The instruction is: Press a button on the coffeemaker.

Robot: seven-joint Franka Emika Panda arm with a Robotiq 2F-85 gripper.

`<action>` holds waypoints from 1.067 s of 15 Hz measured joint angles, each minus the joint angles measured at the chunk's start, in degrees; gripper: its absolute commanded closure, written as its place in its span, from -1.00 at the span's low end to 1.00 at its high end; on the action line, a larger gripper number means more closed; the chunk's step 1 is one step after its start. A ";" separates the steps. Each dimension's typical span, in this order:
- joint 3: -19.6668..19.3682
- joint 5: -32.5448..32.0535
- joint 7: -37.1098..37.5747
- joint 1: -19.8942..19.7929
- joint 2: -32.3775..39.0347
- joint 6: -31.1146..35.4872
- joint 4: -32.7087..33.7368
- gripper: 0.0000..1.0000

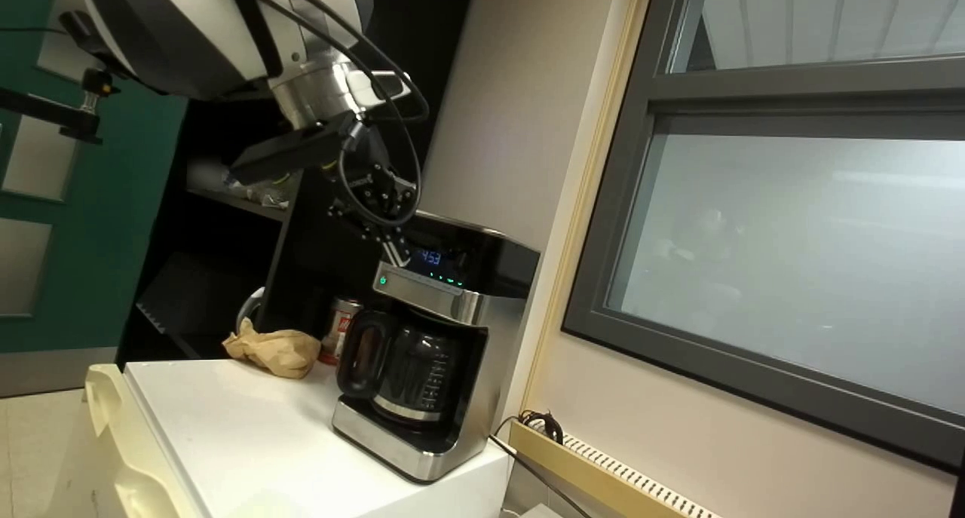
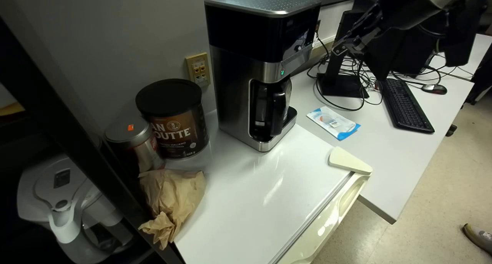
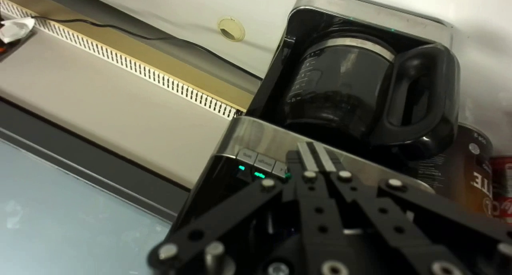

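Note:
The black and silver coffeemaker (image 1: pixel 507 352) stands upright on a white surface; it also shows in an exterior view (image 2: pixel 234 87) and in the wrist view (image 3: pixel 256 133). Its glass carafe (image 3: pixel 340 83) with black handle sits inside. The panel has a blue clock display (image 1: pixel 431 257), a green-lit power button (image 2: pixel 282 72) and a row of grey buttons (image 3: pixel 264 161) with green lights. My gripper (image 3: pixel 318 157) is shut and empty, in front of the panel. Its tips cover part of the button row in the wrist view. In an exterior view the gripper (image 2: pixel 338 49) shows apart from the machine's front.
A brown paper bag (image 2: pixel 173 202), a small can (image 2: pixel 130 141) and a large coffee tin (image 2: pixel 177 122) stand beside the coffeemaker. A dark shelf (image 1: pixel 226 209) is behind. A monitor, a keyboard (image 2: pixel 405 106) and a blue-white packet (image 2: pixel 333 122) are on the adjoining desk.

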 measured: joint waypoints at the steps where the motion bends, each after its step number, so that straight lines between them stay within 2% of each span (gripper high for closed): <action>1: -0.85 -3.30 2.18 0.63 -1.07 -0.01 -0.73 0.99; 7: -2.53 -18.70 11.96 1.95 -5.31 -0.74 -3.82 0.99; 16: -2.45 -26.74 17.53 2.29 -7.11 -2.94 -6.63 0.98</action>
